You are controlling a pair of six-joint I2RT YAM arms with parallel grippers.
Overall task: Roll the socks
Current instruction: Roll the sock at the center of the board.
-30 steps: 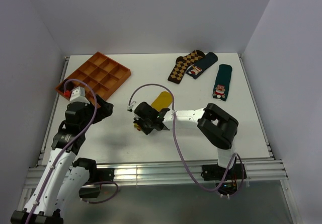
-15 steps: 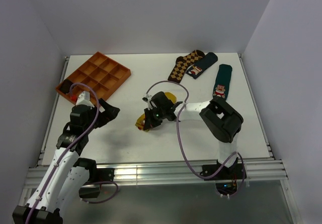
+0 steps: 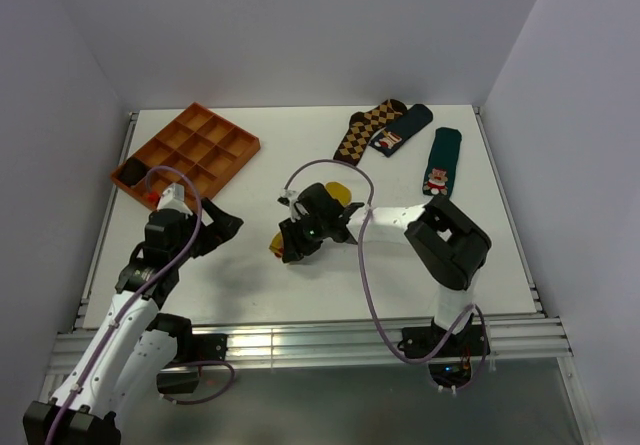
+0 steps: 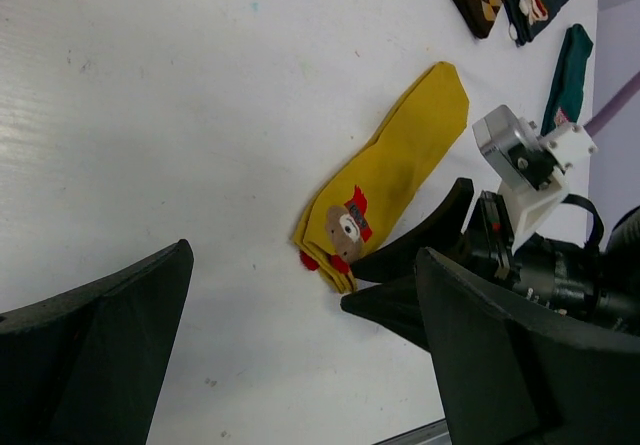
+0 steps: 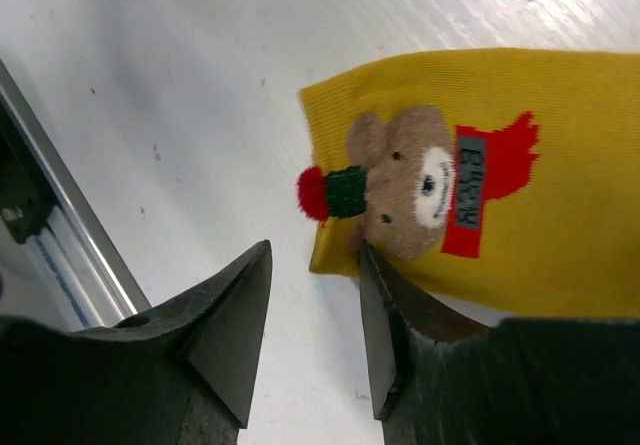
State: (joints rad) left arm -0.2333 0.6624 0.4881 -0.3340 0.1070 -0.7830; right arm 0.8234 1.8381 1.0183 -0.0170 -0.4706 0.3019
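- The left gripper (image 3: 214, 229) hangs over the near left of the table (image 3: 250, 290) with its jaws spread wide, holding nothing and well apart from the work.
- The right gripper (image 5: 313, 255) is low at the cuff end of the yellow sock (image 4: 405, 155). Its jaws stand partly apart, and one fingertip (image 5: 372, 265) is at the sock's edge. Nothing is pinched.
- The sock lies flat at full length mid-table, cuff toward the arms. I judge that no roll has been started, so the whole task is left.
- A bear figure (image 5: 415, 190) near the cuff wears a red scarf with a small grey patch (image 5: 470, 195) (it has letters, but they are too blurred to read).
- Farther back are an orange tray (image 3: 240, 155) on the left, and an argyle sock (image 3: 365, 130) and dark socks (image 3: 443, 160) on the right, with no readable writing.
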